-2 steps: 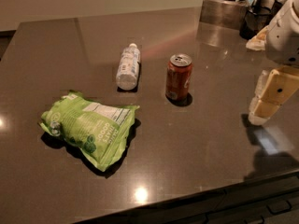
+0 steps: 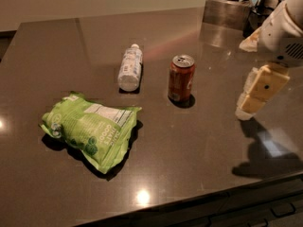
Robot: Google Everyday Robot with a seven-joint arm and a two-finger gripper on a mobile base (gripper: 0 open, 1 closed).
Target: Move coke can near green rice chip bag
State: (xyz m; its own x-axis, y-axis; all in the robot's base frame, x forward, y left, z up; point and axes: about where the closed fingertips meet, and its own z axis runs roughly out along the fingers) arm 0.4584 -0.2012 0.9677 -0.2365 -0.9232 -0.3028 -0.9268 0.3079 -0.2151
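The coke can [image 2: 181, 78] stands upright near the middle of the dark table, red-orange with a silver top. The green rice chip bag [image 2: 90, 130] lies flat at the front left, crinkled, with a white label facing up. My gripper [image 2: 249, 104] hangs at the right, above the table, well to the right of the can and apart from it. It holds nothing.
A clear plastic bottle [image 2: 129, 68] with a white label lies on its side left of the can. A metal box [image 2: 226, 11] and jars stand at the back right corner. The table's front edge [image 2: 189, 205] runs along the bottom.
My gripper has shifted slightly left and down toward the table. The can, bag and bottle have not moved.
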